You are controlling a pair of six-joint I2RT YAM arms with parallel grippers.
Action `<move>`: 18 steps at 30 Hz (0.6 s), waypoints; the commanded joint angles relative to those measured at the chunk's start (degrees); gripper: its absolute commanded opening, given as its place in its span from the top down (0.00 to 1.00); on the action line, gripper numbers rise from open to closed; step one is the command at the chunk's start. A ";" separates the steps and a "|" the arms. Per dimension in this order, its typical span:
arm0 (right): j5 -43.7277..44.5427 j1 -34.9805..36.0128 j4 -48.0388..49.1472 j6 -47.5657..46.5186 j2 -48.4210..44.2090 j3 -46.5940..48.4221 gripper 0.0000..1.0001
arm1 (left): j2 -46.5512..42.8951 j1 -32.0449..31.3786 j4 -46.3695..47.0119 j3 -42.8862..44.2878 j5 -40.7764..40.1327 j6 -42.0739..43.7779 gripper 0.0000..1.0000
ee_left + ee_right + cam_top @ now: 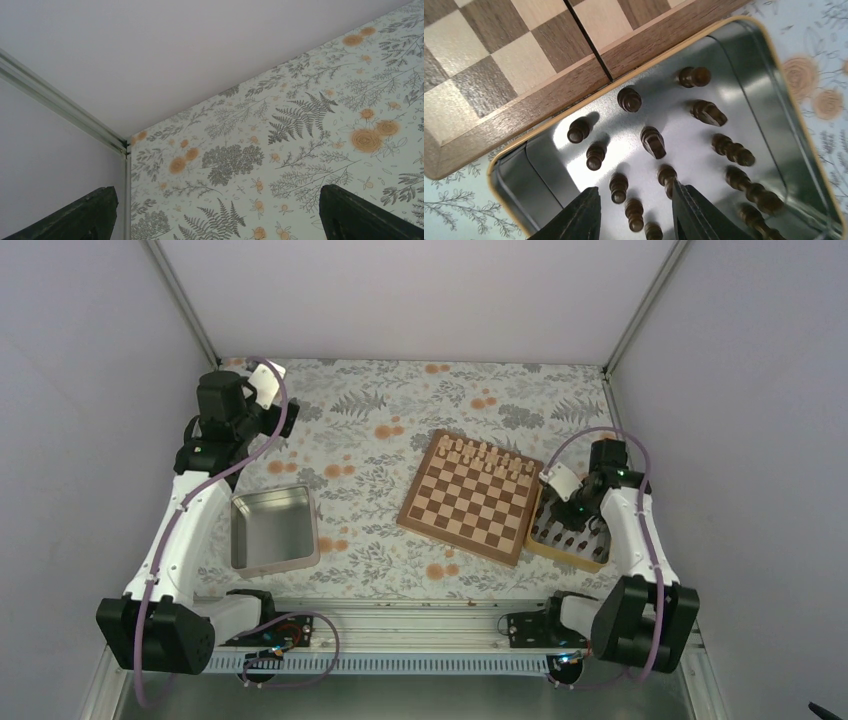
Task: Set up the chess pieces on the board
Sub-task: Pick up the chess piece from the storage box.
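Dark chess pieces [652, 141] loose in tray [744, 30] just beside board [524, 65], all upright. Judged light, rigid, smooth wood, apt to roll or tip; grip across narrow neck. R hand [636, 210] spread above them, gripping nothing. L hand [215, 215] spread, empty.

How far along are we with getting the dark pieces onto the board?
Barely started. Done: only pale pieces stand along the board's far edge; no dark ones show on it. In hand: the right gripper hovers open over the dark chess pieces in the container beside the board, gripping none. Remaining: all the dark pieces. The left gripper sits open, away from the board.
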 commanded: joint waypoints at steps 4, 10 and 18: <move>-0.49 -0.50 6.75 -0.25 6.03 -1.78 0.61 | -0.62 0.21 1.00 -1.39 0.07 0.92 0.00; 0.38 -0.51 8.72 0.04 9.39 -1.53 0.64 | -0.95 0.21 0.86 -1.77 0.21 0.85 0.00; 1.43 -0.81 9.56 0.57 12.80 -1.48 0.73 | -0.82 0.25 0.78 -1.85 0.81 0.63 0.00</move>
